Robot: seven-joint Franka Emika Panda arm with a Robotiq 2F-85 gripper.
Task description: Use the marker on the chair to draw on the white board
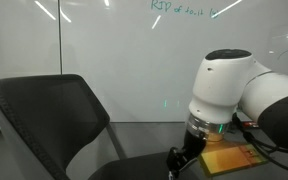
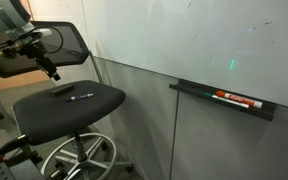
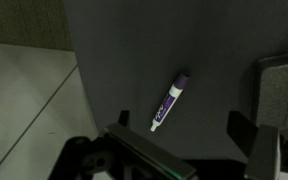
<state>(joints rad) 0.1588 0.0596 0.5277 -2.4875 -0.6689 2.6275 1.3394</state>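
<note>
The marker is slim, with a purple cap and a pale end, and lies flat on the dark seat of the chair. In an exterior view it is a small stick on the seat. My gripper is open and empty, and the marker shows between its two fingers. In an exterior view the gripper hangs a little above the seat, in front of the backrest. The gripper and backrest also show in the exterior view from behind. The white board stands behind the chair.
A tray on the board holds a white marker with red-orange markings. The chair's metal foot ring is below the seat. A pale wall panel shows beside the seat edge. An orange-brown flat object sits near the robot.
</note>
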